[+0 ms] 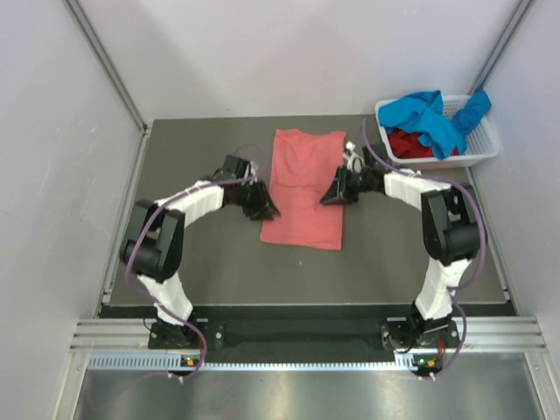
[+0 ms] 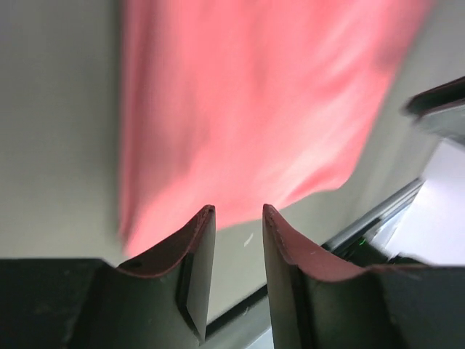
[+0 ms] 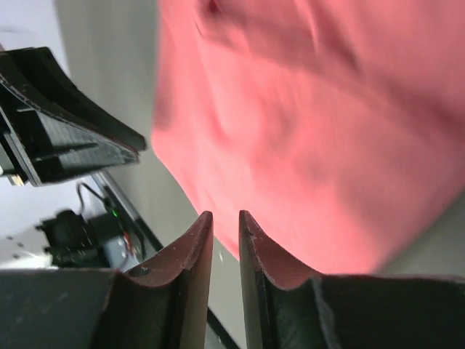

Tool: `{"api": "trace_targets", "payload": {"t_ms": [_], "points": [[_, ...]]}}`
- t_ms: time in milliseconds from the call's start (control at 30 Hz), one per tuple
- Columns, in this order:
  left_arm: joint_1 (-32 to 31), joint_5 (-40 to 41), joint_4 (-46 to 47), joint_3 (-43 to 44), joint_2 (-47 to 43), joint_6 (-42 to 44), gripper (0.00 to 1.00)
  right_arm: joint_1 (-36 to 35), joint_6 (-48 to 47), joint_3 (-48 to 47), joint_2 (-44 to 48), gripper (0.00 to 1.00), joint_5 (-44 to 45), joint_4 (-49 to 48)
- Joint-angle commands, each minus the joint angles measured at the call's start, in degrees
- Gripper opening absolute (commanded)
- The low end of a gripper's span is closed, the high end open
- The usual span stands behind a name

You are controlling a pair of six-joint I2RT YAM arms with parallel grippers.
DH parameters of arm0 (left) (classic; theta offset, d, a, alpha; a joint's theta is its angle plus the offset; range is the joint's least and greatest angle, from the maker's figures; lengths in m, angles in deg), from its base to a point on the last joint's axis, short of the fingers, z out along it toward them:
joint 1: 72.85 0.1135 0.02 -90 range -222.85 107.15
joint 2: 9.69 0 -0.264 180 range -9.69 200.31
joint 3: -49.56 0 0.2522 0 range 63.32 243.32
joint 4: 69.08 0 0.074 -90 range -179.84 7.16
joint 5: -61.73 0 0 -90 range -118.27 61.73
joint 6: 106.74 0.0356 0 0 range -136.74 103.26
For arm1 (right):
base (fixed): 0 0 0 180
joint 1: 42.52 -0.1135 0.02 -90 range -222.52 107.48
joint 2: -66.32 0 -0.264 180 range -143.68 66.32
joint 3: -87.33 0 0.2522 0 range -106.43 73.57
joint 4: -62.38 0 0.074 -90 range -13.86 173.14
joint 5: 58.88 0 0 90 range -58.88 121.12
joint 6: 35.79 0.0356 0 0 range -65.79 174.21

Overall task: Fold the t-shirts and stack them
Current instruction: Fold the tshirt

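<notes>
The salmon-pink t-shirt lies flat on the dark table as a long folded rectangle, and it fills the upper part of the left wrist view and the right wrist view. My left gripper is at the shirt's left edge; its jaws stand a little apart with only table between them. My right gripper is at the shirt's right edge; its jaws stand narrowly apart and hold nothing. A bright blue t-shirt and a dark red t-shirt lie in the basket.
The white slotted basket stands at the table's back right corner. Grey walls with metal rails close in the left, back and right sides. The table's front edge runs just ahead of the arm bases.
</notes>
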Motion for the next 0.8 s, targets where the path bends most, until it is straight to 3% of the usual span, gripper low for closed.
{"api": "trace_targets", "payload": {"t_ms": [0, 133, 300, 533, 700, 767], "points": [[0.01, -1.47, 5.45, 11.62, 6.98, 1.45, 0.38, 0.08, 3.34, -8.10, -5.79, 0.22, -1.09, -3.82], [0.54, -4.81, 11.77, 20.70, 20.22, -1.63, 0.38, 0.87, 3.87, -14.43, -12.65, 0.21, -0.75, -2.94], [2.64, -3.60, 10.22, 28.71, 29.93, -1.90, 0.36, 5.26, 1.16, -14.71, -16.35, 0.21, 0.83, -1.72], [7.48, -0.26, 6.35, 21.51, 25.73, 4.41, 0.36, 9.05, -6.50, -13.21, -16.88, 0.20, 5.58, 3.38], [7.49, 0.72, 1.86, 20.47, 22.65, 7.59, 0.37, 9.23, -9.49, -19.00, -15.21, 0.22, 8.65, 10.04], [7.22, 1.59, 1.77, 18.45, 18.26, 8.64, 0.48, 8.88, -10.10, -20.67, -11.72, 0.29, 9.36, 12.07]]}}
